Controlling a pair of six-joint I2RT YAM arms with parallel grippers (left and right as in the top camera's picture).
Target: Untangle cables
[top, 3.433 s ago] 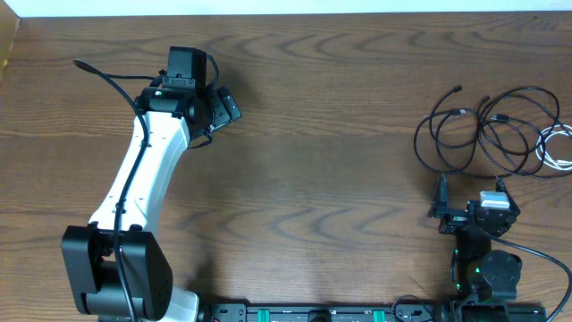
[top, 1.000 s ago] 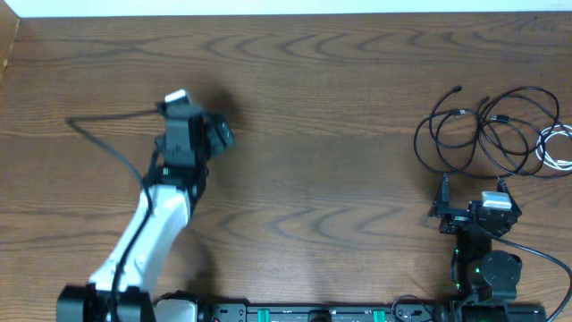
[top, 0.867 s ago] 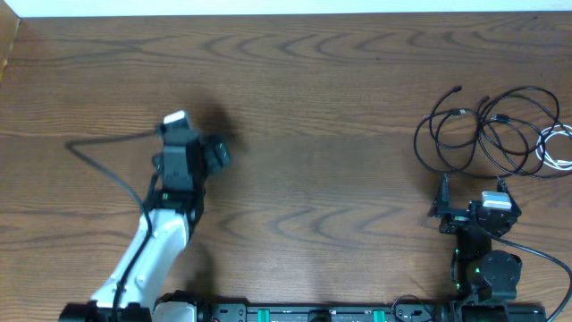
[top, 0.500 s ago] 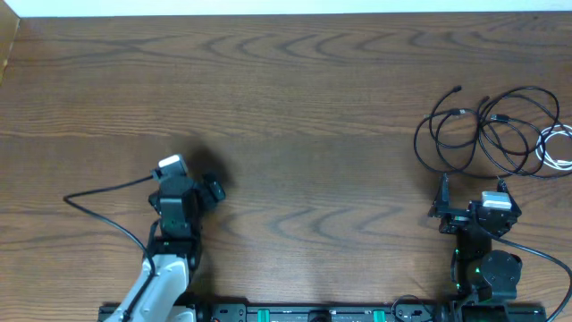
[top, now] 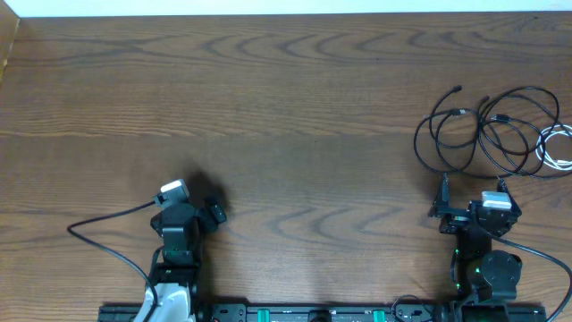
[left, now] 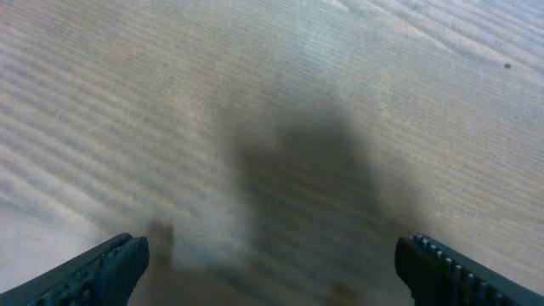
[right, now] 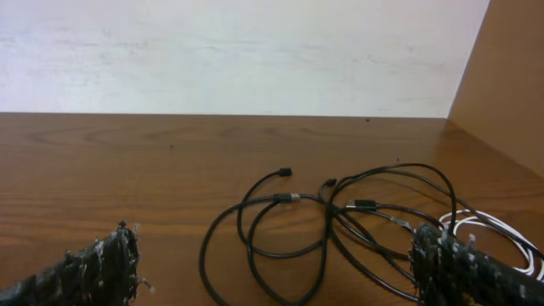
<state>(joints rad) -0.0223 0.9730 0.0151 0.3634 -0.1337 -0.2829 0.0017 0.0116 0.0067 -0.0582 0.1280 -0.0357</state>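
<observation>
The cables lie in a loose tangle at the table's right side: several black loops (top: 465, 113) and a white cord (top: 556, 148) at the far right edge. My right gripper (top: 472, 190) stands open just in front of them, holding nothing. In the right wrist view the black loops (right: 283, 197) overlap on the wood ahead of the open gripper (right: 276, 272), and the white cord (right: 493, 231) sits beside the right fingertip (right: 463, 268). My left gripper (top: 192, 206) is near the front left, open over bare wood (left: 272, 170), far from the cables.
The left arm's own thick black wire (top: 107, 224) trails out to the left of it. A wall (right: 255, 51) rises behind the table, and a wooden side panel (right: 510, 76) stands at the right.
The left arm has pulled back from the far left of the table toward the front edge. The right arm and the cables have not moved.
</observation>
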